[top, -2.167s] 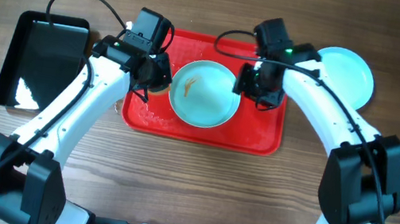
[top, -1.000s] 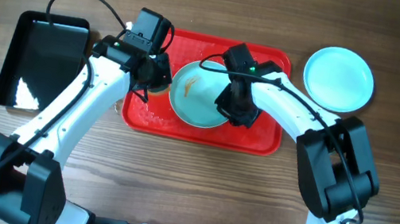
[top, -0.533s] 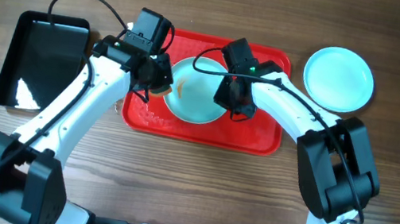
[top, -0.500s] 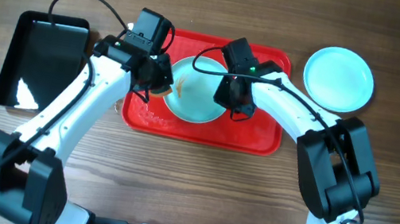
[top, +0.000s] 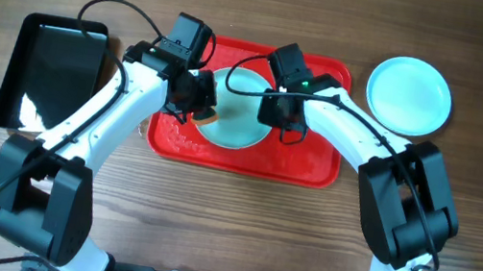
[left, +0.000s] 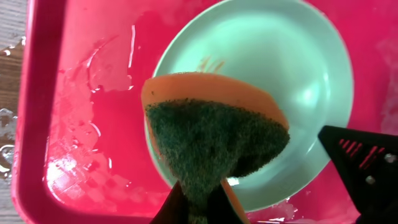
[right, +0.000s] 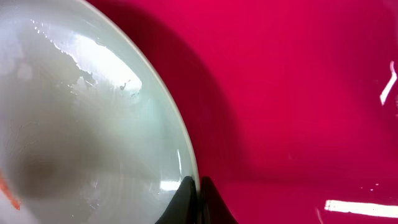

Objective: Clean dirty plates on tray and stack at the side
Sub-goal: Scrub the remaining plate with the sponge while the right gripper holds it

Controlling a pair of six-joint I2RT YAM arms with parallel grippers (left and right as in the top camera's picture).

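A pale blue plate [top: 240, 116] sits tilted on the red tray [top: 306, 160]. My right gripper [top: 275, 114] is shut on its right rim, and the right wrist view shows the fingers pinching that rim [right: 186, 168]. An orange-brown smear [left: 211, 63] marks the plate [left: 280, 87] near its left edge. My left gripper [top: 197, 99] is shut on an orange sponge with a green scouring face [left: 217, 140] and holds it over the plate's left side. Another pale blue plate [top: 408, 94] lies on the table right of the tray.
A black rectangular tray [top: 47, 71] lies at the far left. The red tray floor [left: 93, 124] is wet with water patches left of the plate. The right gripper's finger [left: 364, 171] shows in the left wrist view at the plate's right.
My right gripper moved down and slightly left to the tray plate, closed on its rim and tilted it. My left gripper moved right, bringing the sponge over the plate.
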